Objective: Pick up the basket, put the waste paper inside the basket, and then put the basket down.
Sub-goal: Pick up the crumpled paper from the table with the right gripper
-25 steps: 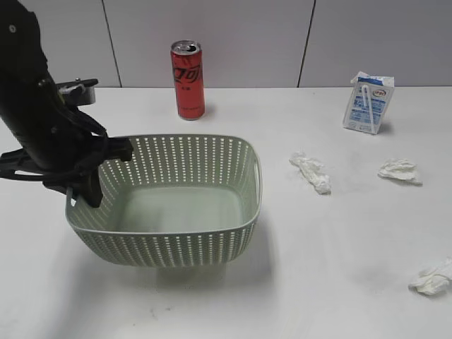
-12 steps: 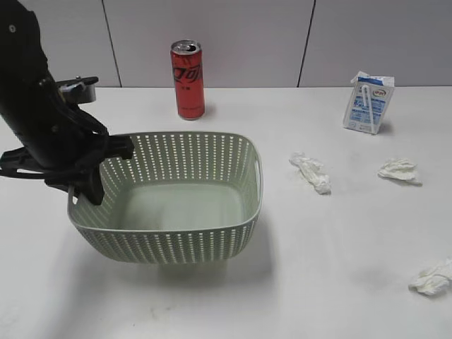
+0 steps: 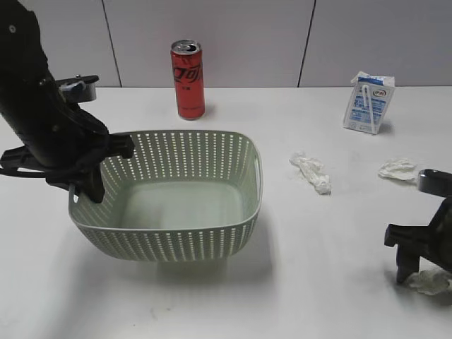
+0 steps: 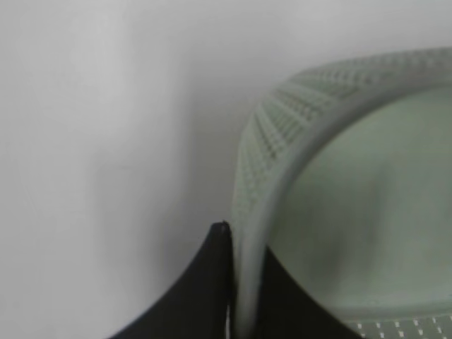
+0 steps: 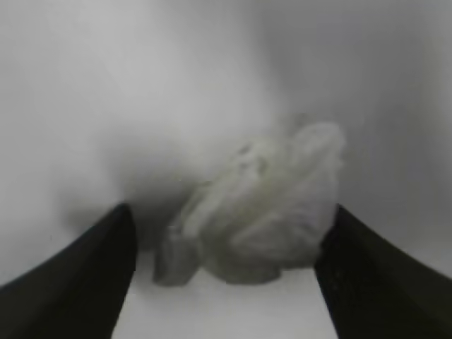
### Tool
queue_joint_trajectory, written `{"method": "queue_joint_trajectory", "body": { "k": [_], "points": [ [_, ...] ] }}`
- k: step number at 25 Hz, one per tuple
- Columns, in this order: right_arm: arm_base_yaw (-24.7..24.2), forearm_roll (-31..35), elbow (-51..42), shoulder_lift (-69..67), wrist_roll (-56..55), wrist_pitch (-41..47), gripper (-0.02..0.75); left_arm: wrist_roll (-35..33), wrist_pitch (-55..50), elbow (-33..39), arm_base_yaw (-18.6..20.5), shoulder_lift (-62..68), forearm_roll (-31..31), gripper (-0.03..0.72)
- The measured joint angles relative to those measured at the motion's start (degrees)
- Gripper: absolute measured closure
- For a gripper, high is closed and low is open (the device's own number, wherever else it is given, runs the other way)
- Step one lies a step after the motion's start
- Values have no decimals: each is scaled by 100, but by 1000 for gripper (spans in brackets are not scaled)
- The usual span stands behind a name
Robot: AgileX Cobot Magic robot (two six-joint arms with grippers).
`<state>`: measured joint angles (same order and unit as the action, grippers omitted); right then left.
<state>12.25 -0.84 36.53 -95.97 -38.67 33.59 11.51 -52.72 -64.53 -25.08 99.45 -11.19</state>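
Observation:
The pale green basket hangs tilted, its left side raised off the white table. My left gripper is shut on its left rim; the left wrist view shows the rim pinched between the black fingers. Three white waste paper wads lie to the right: one by the basket, one farther right, and one at the front right. My right gripper is low over that front wad. In the right wrist view its fingers are open on either side of the wad.
A red drink can stands at the back behind the basket. A blue-and-white drink carton stands at the back right. A grey panelled wall runs along the table's far edge.
The basket has risen slightly in my left gripper. My right arm has come into view at the lower right and now sits over the front right wad.

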Motion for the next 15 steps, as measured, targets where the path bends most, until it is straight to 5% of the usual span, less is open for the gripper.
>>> {"method": "queue_joint_trajectory", "body": {
  "k": [6,8,12,15],
  "points": [
    [0,84,88,-332,-82,-304,209,0,24,0,0,0,17,688],
    [0,132,99,-338,-93,-352,309,0,25,0,0,0,21,688],
    [0,132,106,-331,-91,-395,631,0,30,0,0,0,21,688],
    [87,84,99,-137,211,-386,692,0,30,0,0,0,21,688]
  ]
}}
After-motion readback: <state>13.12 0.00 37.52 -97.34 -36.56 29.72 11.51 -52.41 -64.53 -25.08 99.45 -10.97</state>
